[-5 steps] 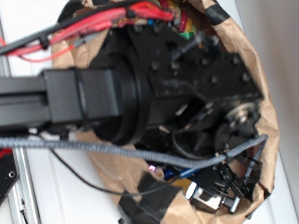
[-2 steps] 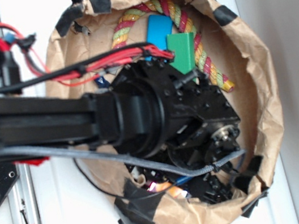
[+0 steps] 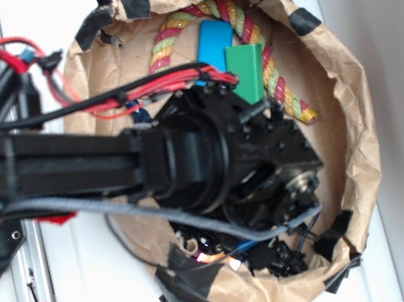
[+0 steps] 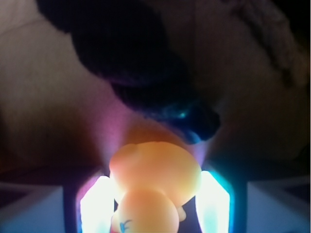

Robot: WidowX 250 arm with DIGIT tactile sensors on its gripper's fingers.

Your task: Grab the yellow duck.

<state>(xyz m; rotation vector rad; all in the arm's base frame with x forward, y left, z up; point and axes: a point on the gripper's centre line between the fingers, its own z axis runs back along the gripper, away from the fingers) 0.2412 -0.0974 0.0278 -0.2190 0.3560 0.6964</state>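
In the wrist view the yellow duck (image 4: 155, 170), a small rounded toy with an orange bit at its lower right, fills the gap between my gripper's (image 4: 155, 196) two glowing fingers. Both pads (image 4: 97, 206) touch its sides, so the gripper is shut on it. From the exterior view the gripper (image 3: 284, 249) is low inside the brown paper bowl (image 3: 354, 133), near its lower rim. The duck shows between the fingers there, just below the black wrist.
A yellow, red and green striped rope (image 3: 242, 20) curls along the bowl's upper wall, with a blue block (image 3: 213, 40) and a green block (image 3: 247, 72) beside it. A dark blurred object (image 4: 146, 63) lies just beyond the duck. Black tape patches the bowl's rim.
The arm has dropped down into the bowl, uncovering the rope and both blocks. In the last half second it only shifted slightly.
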